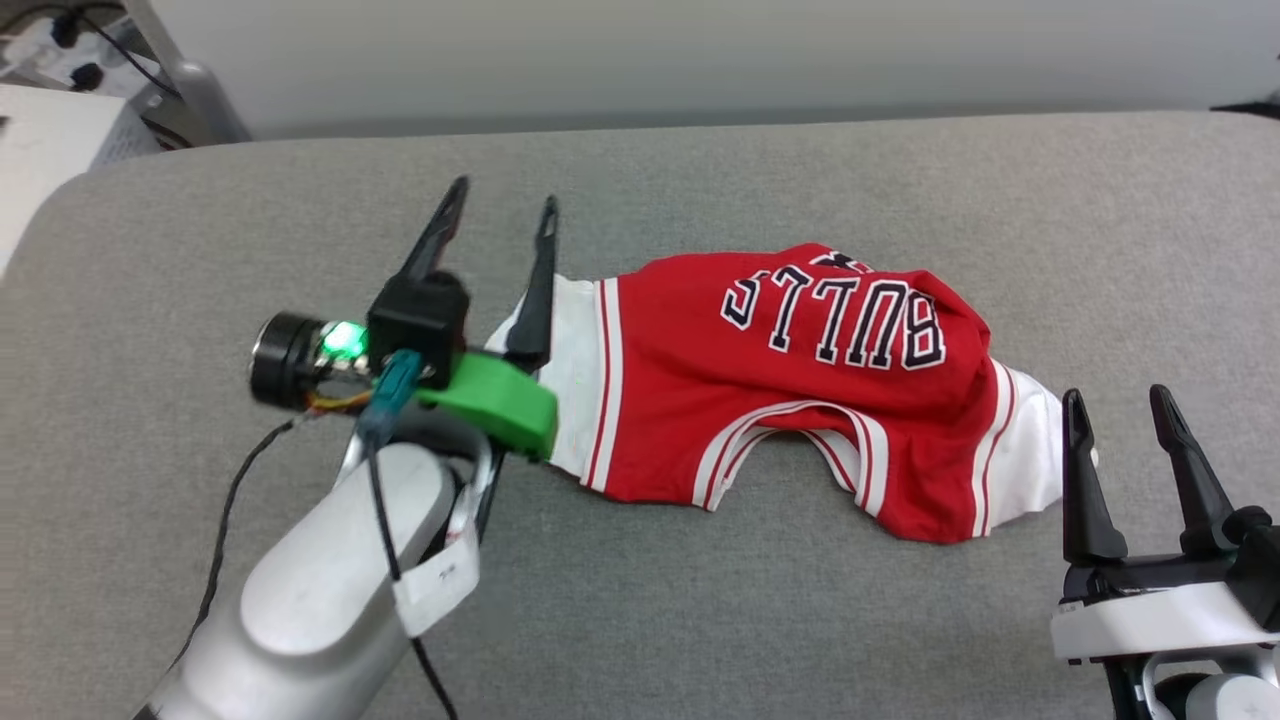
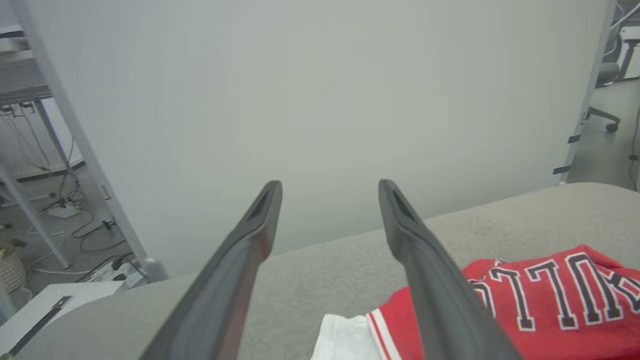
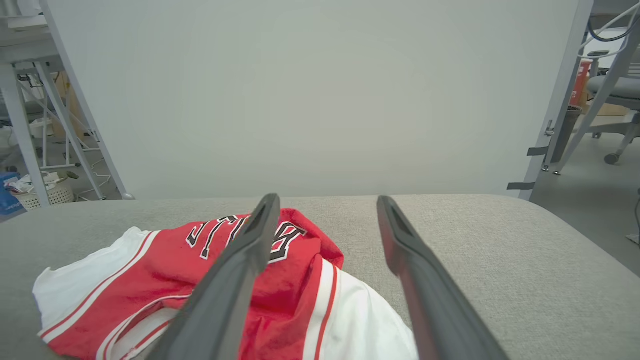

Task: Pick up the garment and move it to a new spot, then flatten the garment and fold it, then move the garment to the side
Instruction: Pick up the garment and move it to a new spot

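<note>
The garment [image 1: 800, 380], a red jersey with white sleeves and black "BULLS" lettering, lies bunched on the grey padded table [image 1: 700, 190], its neckline toward me. My left gripper [image 1: 500, 205] is open and raised at the garment's left white sleeve, with nothing between its fingers. In the left wrist view the garment [image 2: 550, 305] lies low and to the right of that open left gripper [image 2: 330, 187]. My right gripper [image 1: 1115, 395] stands open just right of the garment's right sleeve. The right wrist view shows the garment [image 3: 150, 280] to the left under the open right gripper [image 3: 327, 200].
A pale partition wall [image 3: 320, 90] stands behind the table. Beyond the table's left end are metal frames, cables on the floor and a white box [image 1: 50, 150]. An office chair [image 3: 615, 95] stands at the far right.
</note>
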Motion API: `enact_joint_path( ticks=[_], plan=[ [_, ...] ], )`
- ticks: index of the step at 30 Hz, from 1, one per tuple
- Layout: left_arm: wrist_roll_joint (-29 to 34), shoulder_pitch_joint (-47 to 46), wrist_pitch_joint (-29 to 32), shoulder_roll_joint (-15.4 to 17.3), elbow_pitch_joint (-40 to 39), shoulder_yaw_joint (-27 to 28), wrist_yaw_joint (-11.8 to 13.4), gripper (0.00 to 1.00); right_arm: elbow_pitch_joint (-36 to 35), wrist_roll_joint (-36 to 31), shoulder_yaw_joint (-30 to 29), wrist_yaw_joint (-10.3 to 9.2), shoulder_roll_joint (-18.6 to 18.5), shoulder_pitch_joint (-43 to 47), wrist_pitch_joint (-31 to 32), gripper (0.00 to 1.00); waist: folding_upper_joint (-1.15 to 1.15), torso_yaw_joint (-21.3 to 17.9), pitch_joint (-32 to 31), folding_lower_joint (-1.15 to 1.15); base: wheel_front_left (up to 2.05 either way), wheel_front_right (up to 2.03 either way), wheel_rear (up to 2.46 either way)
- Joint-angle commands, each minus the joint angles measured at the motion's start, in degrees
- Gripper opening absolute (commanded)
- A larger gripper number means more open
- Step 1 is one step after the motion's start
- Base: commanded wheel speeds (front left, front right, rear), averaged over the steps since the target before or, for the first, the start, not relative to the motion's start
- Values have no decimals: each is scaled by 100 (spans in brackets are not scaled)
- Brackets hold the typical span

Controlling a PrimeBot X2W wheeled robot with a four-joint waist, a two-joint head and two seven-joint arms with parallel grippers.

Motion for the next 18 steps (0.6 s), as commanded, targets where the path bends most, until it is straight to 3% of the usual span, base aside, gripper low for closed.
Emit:
enact_joint_path(
  ticks=[1,6,18],
  plan=[
    [152,391,-31,109,-137,203,99,100,21,12,-16,-5,-1,91,-28,100,0,353,-380,0,0,0,0],
    [461,1476,-32,188,-644,1055,202,100,51,74,25,-5,15,201,-28,100,0,455,-499,0,0,0,0],
    [1238,3278,-32,-479,-1063,2479,-467,100,260,256,219,-5,46,391,-28,100,0,528,-685,0,0,0,0]
  ],
)
